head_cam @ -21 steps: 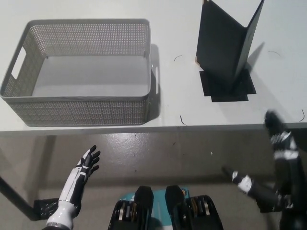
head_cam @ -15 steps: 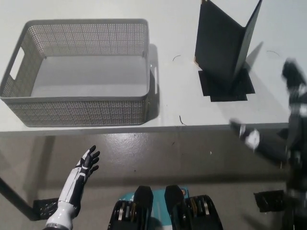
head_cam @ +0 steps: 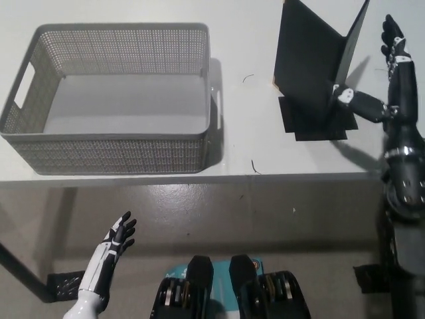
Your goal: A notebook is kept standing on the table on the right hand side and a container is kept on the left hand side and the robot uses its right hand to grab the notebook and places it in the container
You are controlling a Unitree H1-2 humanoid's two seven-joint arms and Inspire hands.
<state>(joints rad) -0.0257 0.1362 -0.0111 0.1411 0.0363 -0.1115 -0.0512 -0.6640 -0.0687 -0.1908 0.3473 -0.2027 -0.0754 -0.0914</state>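
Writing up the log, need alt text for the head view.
The black right hand, open, reaches beside a black notebook standing open on a white table, not yet gripping it. An empty grey basket sits left; the white left hand rests low.

On the counter (head_cam: 239,143), the basket (head_cam: 113,100) sits well left of the standing notebook (head_cam: 312,60). The right hand (head_cam: 378,80) is just right of the notebook; the left hand (head_cam: 109,256) hangs below the basket.

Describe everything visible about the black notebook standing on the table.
The black notebook stands upright and open in a V, two thin matte covers meeting at a spine, on a black square patch on the white table, right of the grey perforated basket. The black right hand is open beside it, one finger near its lower edge.
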